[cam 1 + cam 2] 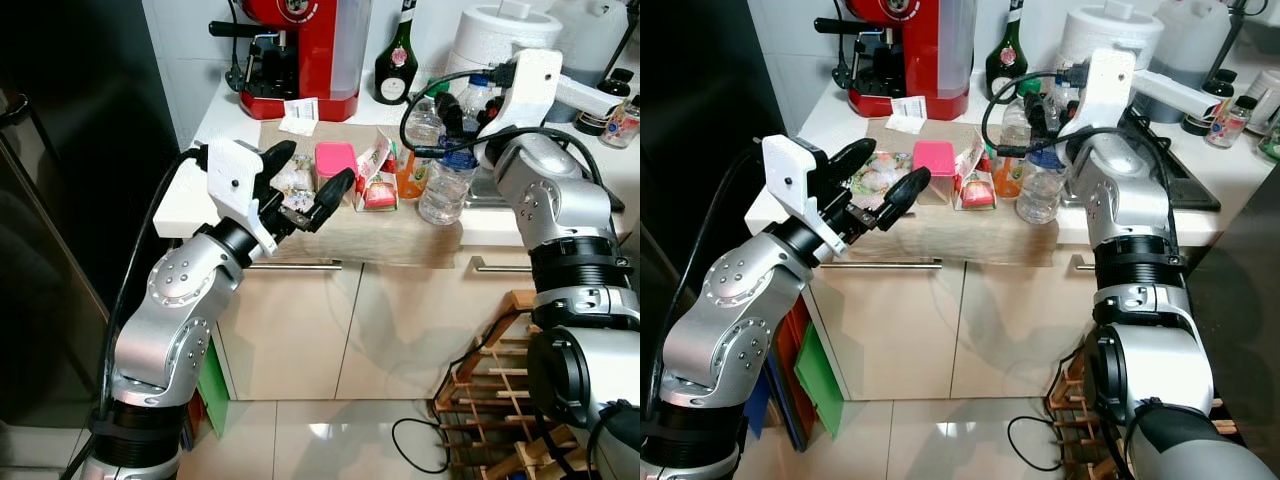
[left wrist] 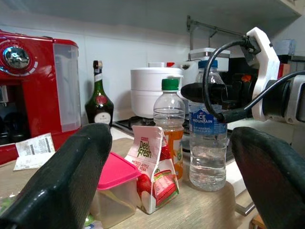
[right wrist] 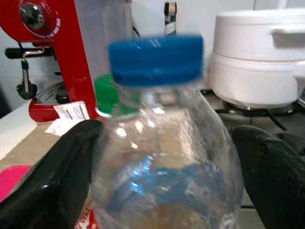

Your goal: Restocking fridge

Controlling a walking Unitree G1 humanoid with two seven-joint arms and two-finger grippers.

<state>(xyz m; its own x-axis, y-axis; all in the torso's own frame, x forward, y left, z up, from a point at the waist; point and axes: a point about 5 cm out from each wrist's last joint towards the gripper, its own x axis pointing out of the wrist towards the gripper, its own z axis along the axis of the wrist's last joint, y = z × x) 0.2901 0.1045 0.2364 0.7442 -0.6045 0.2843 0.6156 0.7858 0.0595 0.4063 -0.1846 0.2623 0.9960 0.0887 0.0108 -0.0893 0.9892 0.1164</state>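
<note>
A clear water bottle with a blue cap stands on the counter mat. My right gripper is open, its fingers straddling the bottle's shoulder. Beside it stand a green-capped juice bottle, a Deel Fresh carton and a pink-lidded tub. My left gripper hovers open well above the mat, pointing at the tub, with a clear food packet under its fingers.
A red coffee machine, a receipt, a dark green liquor bottle and a white cooker line the back of the counter. The dark fridge stands to the left. A wooden rack sits on the floor at right.
</note>
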